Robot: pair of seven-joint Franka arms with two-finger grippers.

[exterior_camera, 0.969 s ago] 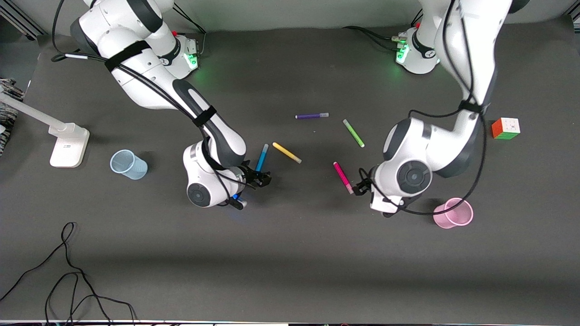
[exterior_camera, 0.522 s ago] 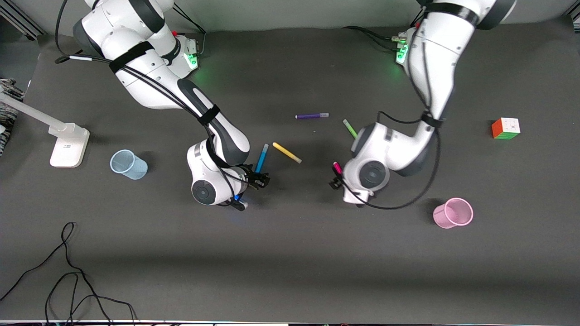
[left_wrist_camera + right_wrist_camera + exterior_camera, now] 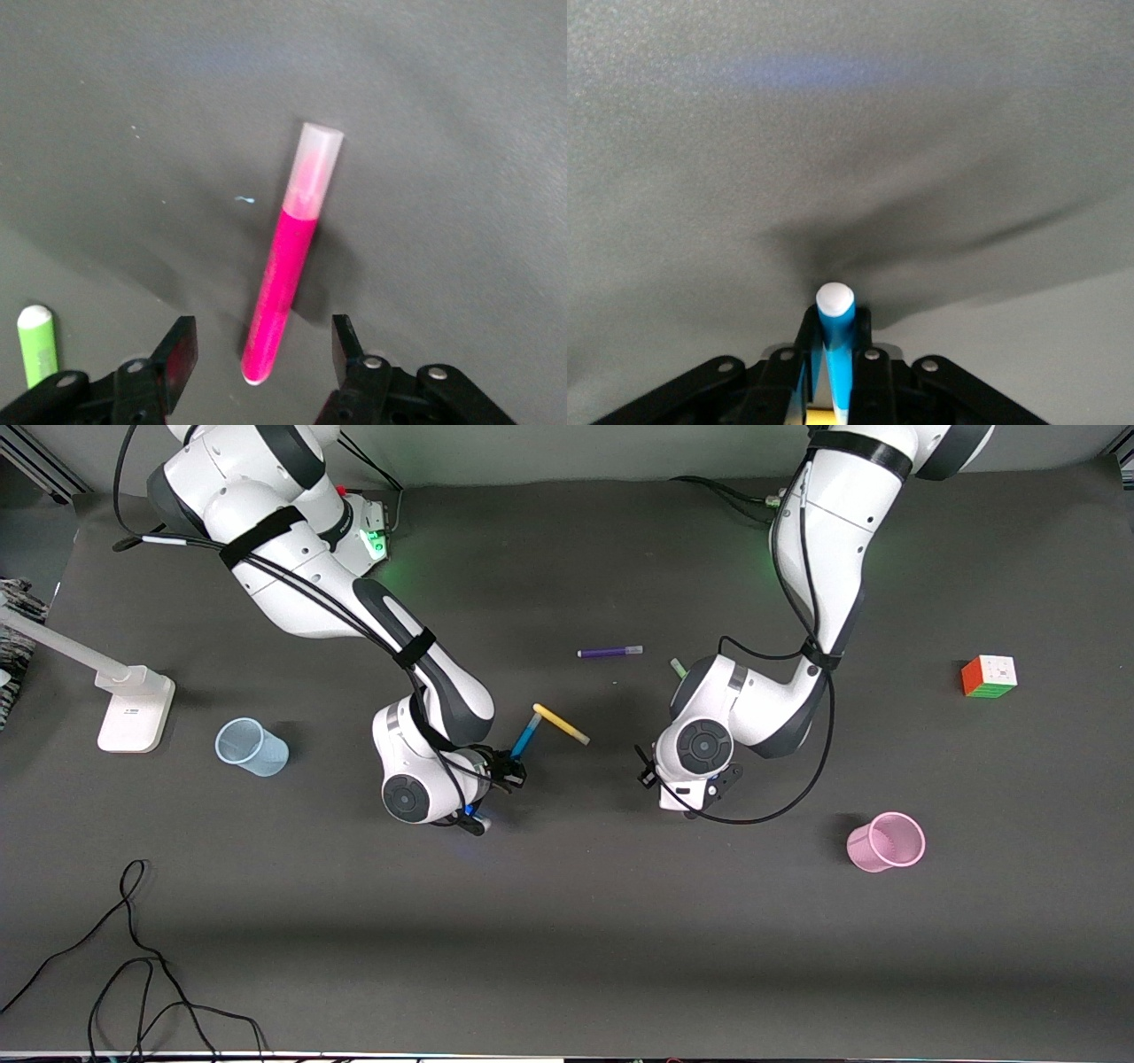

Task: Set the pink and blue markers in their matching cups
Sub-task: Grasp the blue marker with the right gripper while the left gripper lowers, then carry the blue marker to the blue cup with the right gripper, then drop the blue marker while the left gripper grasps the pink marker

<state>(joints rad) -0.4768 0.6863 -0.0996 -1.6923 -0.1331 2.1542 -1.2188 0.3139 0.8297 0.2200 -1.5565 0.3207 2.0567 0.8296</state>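
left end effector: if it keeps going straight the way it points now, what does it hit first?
Most likely the pink marker. The left end effector hangs open over it, a finger to each side of the marker's end, with the table under it. How high it hangs is unclear.

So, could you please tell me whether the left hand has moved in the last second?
Yes: the left hand has moved away from the pink cup, toward the yellow marker.

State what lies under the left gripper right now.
The pink marker lies on the table between the open left gripper. In the front view, the arm covers it.
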